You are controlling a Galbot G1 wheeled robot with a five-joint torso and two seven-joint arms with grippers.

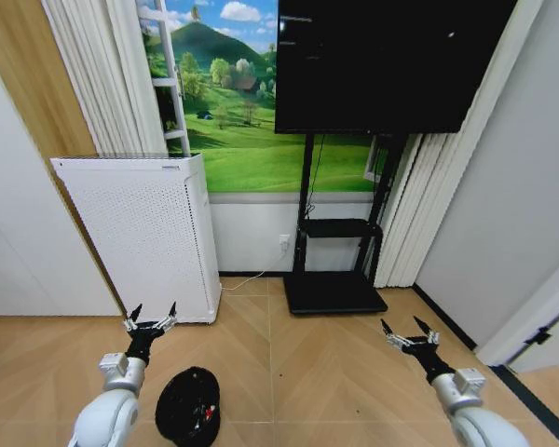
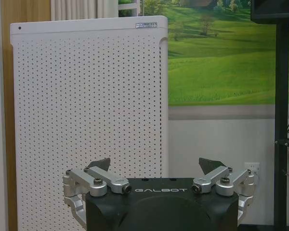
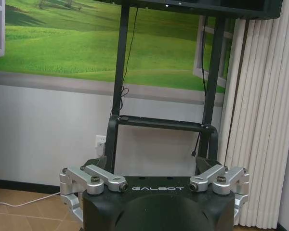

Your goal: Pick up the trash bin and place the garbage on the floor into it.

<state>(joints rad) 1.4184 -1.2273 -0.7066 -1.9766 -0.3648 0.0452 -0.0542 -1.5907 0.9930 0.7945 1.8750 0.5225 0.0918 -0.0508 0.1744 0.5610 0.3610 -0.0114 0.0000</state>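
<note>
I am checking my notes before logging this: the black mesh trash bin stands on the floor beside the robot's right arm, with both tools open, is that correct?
Not quite: the head view shows the trash bin on the floor beside the left arm, near the left tool, not the right. The right tool is far from it. Both tools are indeed open.

"GALBOT" stands in pale letters on the black body of the left tool, and the same word stands on the right tool. The white perforated appliance carries a small label at its top edge, too small to read.
</note>
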